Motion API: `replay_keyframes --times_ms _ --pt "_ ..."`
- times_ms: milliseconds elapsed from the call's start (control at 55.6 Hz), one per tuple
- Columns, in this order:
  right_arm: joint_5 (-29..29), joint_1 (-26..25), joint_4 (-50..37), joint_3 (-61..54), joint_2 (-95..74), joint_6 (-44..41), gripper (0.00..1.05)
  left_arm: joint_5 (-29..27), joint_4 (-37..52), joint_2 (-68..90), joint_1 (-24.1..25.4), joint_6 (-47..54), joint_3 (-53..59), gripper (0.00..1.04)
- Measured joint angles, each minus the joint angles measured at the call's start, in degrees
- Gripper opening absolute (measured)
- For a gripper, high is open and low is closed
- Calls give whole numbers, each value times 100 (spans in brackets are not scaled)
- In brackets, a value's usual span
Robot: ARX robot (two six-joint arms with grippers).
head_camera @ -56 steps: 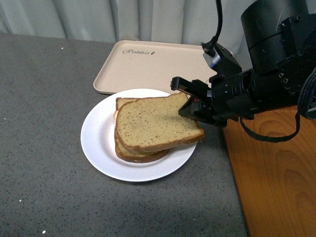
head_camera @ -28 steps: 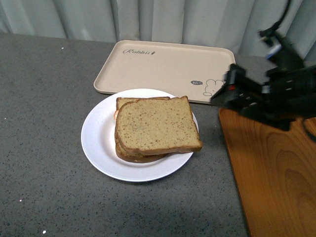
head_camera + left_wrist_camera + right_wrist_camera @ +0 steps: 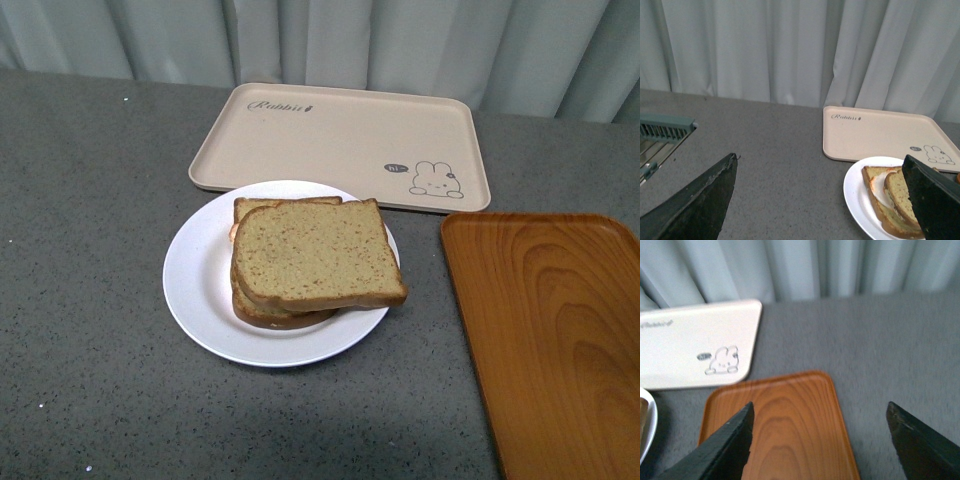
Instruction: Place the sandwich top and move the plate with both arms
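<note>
Where the grey surface (image 3: 90, 250) carries the round white plate (image 3: 200, 280), the sandwich top (image 3: 315, 255) lies flat on a thicker bread slice (image 3: 270, 312) stacked on that plate, its right edge reaching the plate's rim. Just behind the plate sits the beige rabbit tray (image 3: 330, 135). To the plate's right, a little apart from it, lies the wood-grain tray (image 3: 550, 320). The left claw (image 3: 820, 158) is spread wide with nothing between its fingers, the plate showing beyond one finger. The right claw (image 3: 820, 405) is likewise spread wide and empty, hanging above the wood-grain tray on the plate's right.
</note>
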State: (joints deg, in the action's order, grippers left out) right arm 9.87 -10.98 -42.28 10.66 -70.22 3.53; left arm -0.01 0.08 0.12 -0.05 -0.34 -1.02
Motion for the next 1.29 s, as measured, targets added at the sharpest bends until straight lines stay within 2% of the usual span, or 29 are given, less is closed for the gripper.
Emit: replay_keyframes --times_ms 36,90,126,324,414,432,468,539,863,1295 --pt "-28 70 -802 -282 85 -101 70 15 0 0 0 4 2 98" --pt "-85 157 -1403 -444 319 -192 61 0 -4 7 0 4 0 98" --pt "-136 203 -1491 -461 494 -225 56 4 -4 7 0 4 2 98" --pt "-365 437 -986 -750 1388 -306 24 0 -4 7 0 4 0 98" --pt "-481 564 -535 -872 1952 -317 3 0 -4 4 0 4 2 98" --pt "-673 684 -409 -898 2111 -341 1 0 -4 4 0 4 2 98" --pt "-946 898 -205 -940 2365 -332 1 0 -4 4 0 4 0 98" --pt "-946 1067 142 -986 2763 -337 1 2 -4 4 0 4 2 98" --pt "-981 1078 1440 -1032 4207 -334 1 -2 -4 4 0 4 2 98" --pt "-979 1078 2568 -1034 5383 -334 1 -2 -4 4 0 4 2 98"
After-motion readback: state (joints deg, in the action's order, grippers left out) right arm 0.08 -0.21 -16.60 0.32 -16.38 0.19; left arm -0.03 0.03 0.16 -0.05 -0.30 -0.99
